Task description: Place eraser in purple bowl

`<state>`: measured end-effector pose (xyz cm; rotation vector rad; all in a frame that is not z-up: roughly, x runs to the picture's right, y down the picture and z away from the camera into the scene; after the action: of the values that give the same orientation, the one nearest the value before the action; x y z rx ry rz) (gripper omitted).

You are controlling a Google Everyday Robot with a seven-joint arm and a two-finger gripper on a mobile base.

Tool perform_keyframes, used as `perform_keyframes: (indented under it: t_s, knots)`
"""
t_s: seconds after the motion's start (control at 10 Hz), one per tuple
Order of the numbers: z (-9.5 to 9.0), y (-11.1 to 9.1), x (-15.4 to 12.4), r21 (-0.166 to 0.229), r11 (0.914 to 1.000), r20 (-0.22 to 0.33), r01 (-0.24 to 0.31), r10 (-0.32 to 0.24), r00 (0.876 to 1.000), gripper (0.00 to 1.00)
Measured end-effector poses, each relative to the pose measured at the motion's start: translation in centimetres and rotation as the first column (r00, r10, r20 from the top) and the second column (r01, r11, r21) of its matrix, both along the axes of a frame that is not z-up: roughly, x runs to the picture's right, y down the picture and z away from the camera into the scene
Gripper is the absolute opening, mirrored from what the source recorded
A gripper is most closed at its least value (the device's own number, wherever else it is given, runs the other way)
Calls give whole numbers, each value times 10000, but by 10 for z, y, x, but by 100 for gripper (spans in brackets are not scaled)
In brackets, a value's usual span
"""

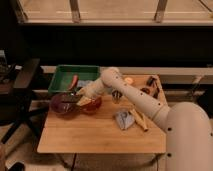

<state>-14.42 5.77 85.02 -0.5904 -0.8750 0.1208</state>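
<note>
Camera view: the gripper point(75, 98) sits at the right rim of the purple bowl point(63, 104), reached in from the right at the end of the long white arm point(135, 97). Whether the jaws are spread or pressed together I cannot tell, and the eraser itself cannot be picked out (a pale wedge just under the wrist may be it, or part of the hand). The relation that matters is gripper to bowl: the bowl's hollow lies just left of and slightly nearer than the jaws, so by my reading a release only lands inside once they stand over the hollow and not the rim. Touching the purple bowl on its right is an orange bowl point(93, 104); beyond both lies a green tray point(62, 77). All rest on the wooden tabletop point(95, 137).
</note>
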Motion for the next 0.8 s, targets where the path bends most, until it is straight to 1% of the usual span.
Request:
perform_keyframes:
  t_s: [0.1, 0.2, 0.3, 0.4, 0.5, 0.8]
  knots:
    - [0, -1, -4, 56, 10000, 88, -4, 4, 10000, 42]
    - [0, -2, -8, 102, 9999, 172, 12, -13, 9999, 50]
    - [-2, -4, -15, 166, 9999, 322, -2, -4, 9995, 61]
    - [-5, -6, -21, 212, 9998, 502, -18, 7, 9987, 65]
    - [-8, -7, -27, 224, 9997, 620, -42, 28, 9981, 65]
    - [-8, -7, -28, 224, 9997, 636, -46, 31, 9980, 65]
